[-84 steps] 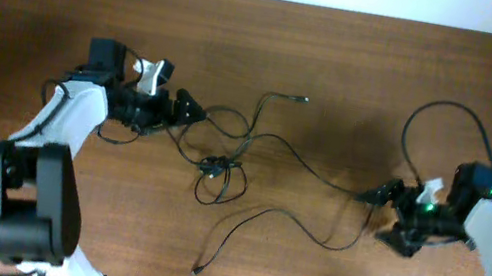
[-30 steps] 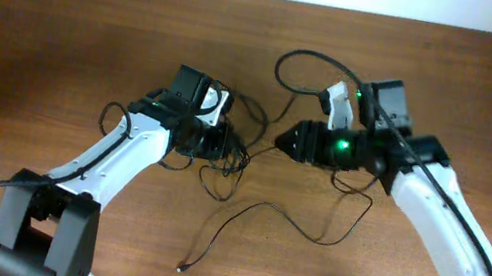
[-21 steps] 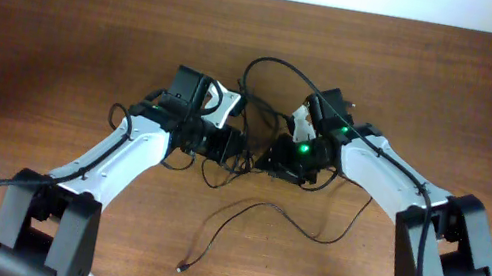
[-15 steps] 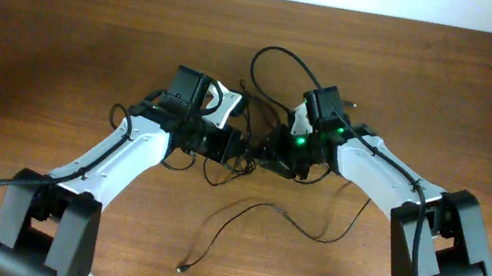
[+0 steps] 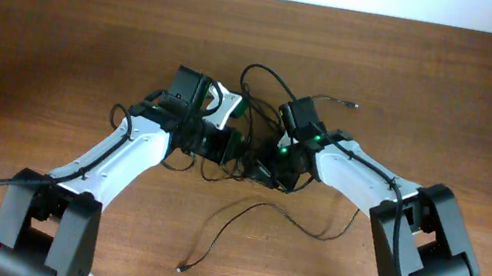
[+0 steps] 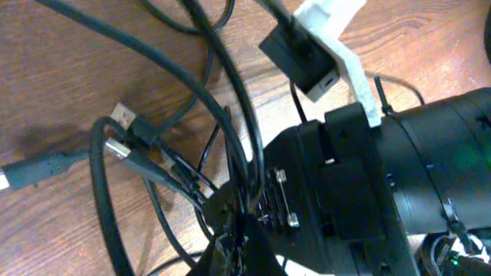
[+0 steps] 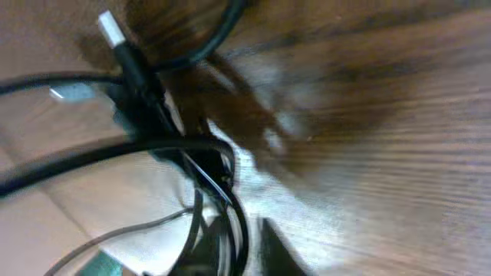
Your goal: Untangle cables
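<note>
The cables are thin black cords knotted at the table's middle, between my two grippers. One loose strand trails down to a small plug, and another plug end lies at the upper right. My left gripper is shut on strands of the knot. A silver-tipped plug lies just beyond it. My right gripper presses in from the right, close against the left one. Its fingers are shut on looping strands, with a silvery plug ahead.
The right arm's black body and white mount fill the right half of the left wrist view. A thick arm wire loops above the knot. The wooden table ends at a pale strip at the top.
My right arm has swung left from the table's right side into the knot and its jaws have closed. My left gripper has moved sideways and shut on the cables.
</note>
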Robot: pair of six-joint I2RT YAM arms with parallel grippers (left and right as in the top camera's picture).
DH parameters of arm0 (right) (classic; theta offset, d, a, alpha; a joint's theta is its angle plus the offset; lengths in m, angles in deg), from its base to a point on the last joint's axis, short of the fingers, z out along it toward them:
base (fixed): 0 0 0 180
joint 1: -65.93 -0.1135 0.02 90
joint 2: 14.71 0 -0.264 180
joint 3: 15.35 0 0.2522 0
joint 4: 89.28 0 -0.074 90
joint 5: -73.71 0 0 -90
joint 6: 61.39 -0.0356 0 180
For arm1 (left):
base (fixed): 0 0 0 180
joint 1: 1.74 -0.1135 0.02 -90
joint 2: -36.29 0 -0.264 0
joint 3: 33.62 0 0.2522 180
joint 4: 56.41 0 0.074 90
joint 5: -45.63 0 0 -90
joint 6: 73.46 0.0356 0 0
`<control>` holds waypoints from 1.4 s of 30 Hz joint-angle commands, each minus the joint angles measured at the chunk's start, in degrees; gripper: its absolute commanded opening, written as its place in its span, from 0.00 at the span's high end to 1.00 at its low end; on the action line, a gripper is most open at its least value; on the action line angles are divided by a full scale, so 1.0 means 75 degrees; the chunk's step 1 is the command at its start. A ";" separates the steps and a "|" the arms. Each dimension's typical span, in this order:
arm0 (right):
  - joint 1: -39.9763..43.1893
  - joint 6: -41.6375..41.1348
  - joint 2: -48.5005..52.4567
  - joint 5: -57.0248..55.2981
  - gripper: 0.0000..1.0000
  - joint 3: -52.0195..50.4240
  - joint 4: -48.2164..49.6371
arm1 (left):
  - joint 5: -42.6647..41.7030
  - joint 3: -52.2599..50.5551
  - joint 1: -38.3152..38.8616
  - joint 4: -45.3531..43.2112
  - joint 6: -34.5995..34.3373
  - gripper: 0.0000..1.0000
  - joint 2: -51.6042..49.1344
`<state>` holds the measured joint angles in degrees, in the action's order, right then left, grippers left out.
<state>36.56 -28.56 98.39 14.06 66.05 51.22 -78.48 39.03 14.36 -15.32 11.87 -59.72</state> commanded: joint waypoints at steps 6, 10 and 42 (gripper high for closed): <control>-0.0032 0.0854 0.0099 -0.1105 0.96 -0.0047 -0.0490 | 0.1157 -0.0079 -0.0017 0.1189 -0.0047 1.00 0.0047; 0.0023 0.2445 -0.0012 -0.0294 0.96 -0.0044 -0.0067 | 0.1743 -0.0076 -0.0017 0.1148 -0.1877 1.00 0.0047; 0.0382 0.2754 -0.1789 -0.5301 0.95 -0.0044 -0.2567 | 0.1929 -0.0149 -0.2104 0.1568 -0.2194 0.78 0.0047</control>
<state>39.16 -7.57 85.63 -24.06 65.89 31.99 -72.64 38.09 -0.96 -6.62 -8.92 -59.72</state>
